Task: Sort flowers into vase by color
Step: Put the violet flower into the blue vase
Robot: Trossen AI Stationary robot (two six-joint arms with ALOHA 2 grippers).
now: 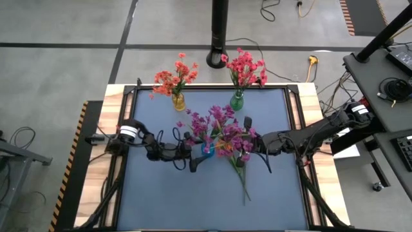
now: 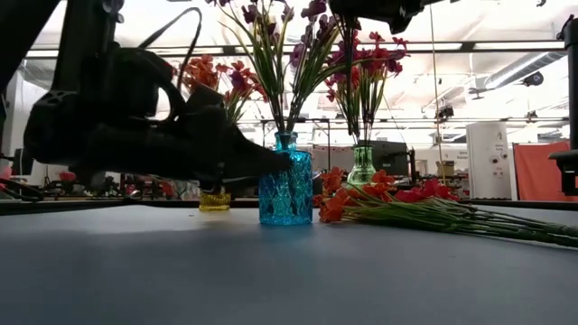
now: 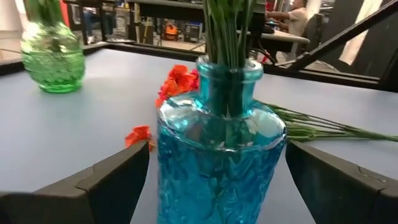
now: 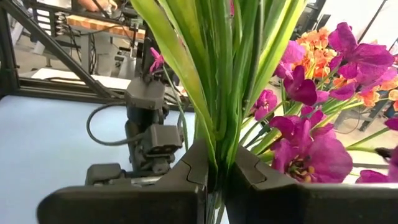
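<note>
Right wrist view: right tool (image 4: 217, 177) pinches purple flower stems (image 4: 217, 93) (tips cropped); left tool (image 3: 214, 186) spread around blue vase (image 3: 217, 162)

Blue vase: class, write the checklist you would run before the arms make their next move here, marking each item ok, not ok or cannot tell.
1. Blue vase upright: ok.
2. Left tool open, a finger on each side of the vase: ok.
3. Right tool shut on the purple flowers' stems: ok.
4. Stems inside the vase neck: ok.
5. Stems fully seated: cannot tell.
6. All flowers sorted: not ok, loose flowers lie on the table.
</note>
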